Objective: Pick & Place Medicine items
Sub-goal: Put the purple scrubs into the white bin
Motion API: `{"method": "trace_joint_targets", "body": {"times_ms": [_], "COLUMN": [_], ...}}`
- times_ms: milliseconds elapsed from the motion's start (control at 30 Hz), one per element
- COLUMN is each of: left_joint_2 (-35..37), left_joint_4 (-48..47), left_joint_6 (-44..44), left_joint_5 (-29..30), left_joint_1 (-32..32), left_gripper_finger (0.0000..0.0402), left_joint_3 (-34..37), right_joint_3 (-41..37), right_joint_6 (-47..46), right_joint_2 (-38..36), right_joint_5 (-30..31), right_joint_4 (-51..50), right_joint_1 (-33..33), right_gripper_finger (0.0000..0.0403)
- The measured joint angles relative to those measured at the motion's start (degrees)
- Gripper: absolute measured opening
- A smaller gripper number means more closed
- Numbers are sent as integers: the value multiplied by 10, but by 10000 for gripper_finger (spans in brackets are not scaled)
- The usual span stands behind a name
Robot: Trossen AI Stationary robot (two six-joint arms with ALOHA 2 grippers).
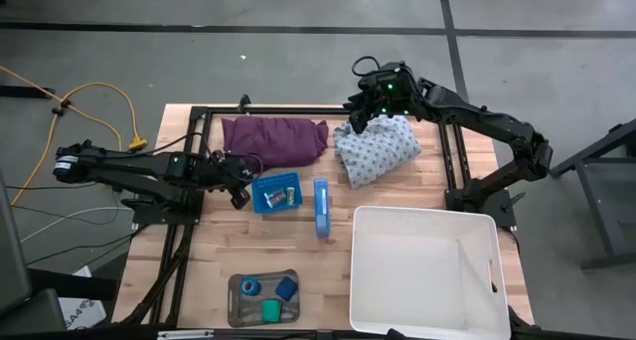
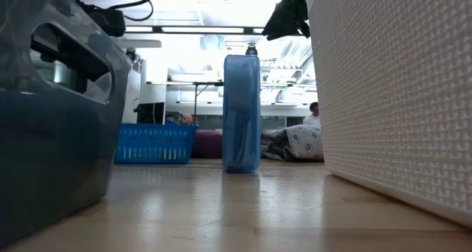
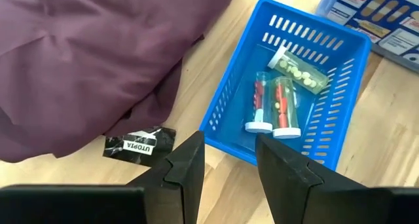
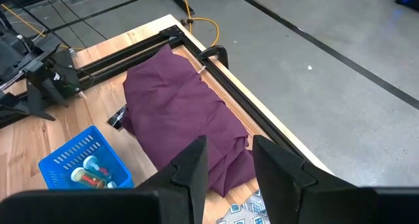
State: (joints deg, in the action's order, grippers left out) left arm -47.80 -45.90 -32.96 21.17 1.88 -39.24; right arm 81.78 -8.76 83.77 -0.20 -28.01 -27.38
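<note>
We see a pale wooden bench (image 1: pixel 209 280) standing on a grey concrete floor (image 1: pixel 298 72) crossed by dark lines, with a yellow cable (image 1: pixel 109 106) trailing off its left side. Seen level across the boards, the room behind is bright, with ceiling strip lights, shelving and a person (image 2: pixel 315 113) seated far back.

The left gripper (image 3: pixel 229 162) hovers just off the left edge of a small blue basket (image 1: pixel 275 192) near the bench's middle; its fingers stand a little apart and hold nothing. In that basket lie three clear pill vials (image 3: pixel 278 103), two side by side and one across. A grey tray (image 1: pixel 238 302) at the near edge carries a blue roll (image 1: pixel 249 286), a green roll (image 1: pixel 270 308) and a small blue block (image 1: pixel 287 287). A blue box (image 1: pixel 321 207) stands on edge between the basket and a large white bin (image 1: pixel 477 236) at the near right corner.

The right gripper (image 4: pixel 228 165) hangs above the far edge, between a purple cloth (image 1: pixel 273 138) and a patterned cloth (image 1: pixel 378 148), fingers slightly parted and empty.
</note>
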Motion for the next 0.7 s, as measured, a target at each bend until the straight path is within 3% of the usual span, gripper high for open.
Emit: {"method": "trace_joint_targets", "body": {"times_ms": [700], "left_joint_2": [0], "left_joint_4": [-2], "left_joint_6": [3], "left_joint_5": [-1], "left_joint_1": [22], "left_gripper_finger": [130], "left_joint_3": [0], "right_joint_3": [0], "right_joint_6": [0], "right_joint_2": [0], "right_joint_5": [0], "right_joint_4": [0], "right_joint_1": [0], "right_gripper_finger": [110]}}
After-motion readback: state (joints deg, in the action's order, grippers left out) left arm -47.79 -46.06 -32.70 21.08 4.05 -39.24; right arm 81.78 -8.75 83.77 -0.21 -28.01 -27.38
